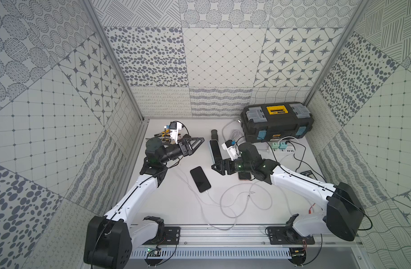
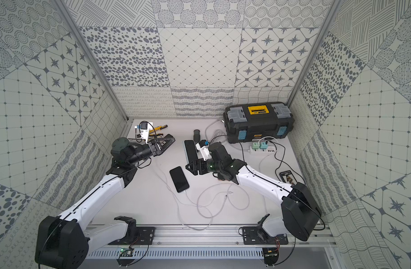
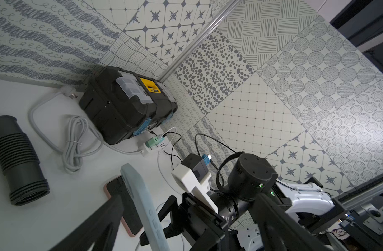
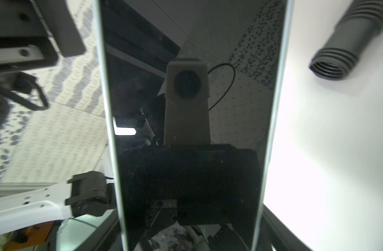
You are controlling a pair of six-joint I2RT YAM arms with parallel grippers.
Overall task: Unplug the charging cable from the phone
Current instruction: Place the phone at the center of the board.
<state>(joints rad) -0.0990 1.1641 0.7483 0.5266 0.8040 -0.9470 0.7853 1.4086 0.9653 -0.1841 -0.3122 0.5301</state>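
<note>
Filling the right wrist view is the dark screen of the blue-cased phone (image 4: 192, 130). Your right claw (image 1: 216, 166) is clamped across its width at one end and holds it tipped up on its long edge. Whether that edge touches the table (image 1: 176, 209) you cannot tell. Your left claw (image 1: 197, 144) stands wide apart with nothing in it, raised off to the left of that phone.

You can see no cable in that phone's free far end. The gripped end is hidden, so check it before you let go.

The one plug plainly seated is the white cable (image 1: 206, 192) at the near end of the black phone (image 1: 200, 178). That phone lies flat, screen up, mid-table between the arms. If it is your target, pin the phone body with one claw. Pinch the plug housing itself, not the thin cord, and pull straight along the phone's length, since a sideways tug would likely drag the light phone. The cord is thin and pale, and it loops loosely toward the front rail (image 1: 223, 237).
</note>
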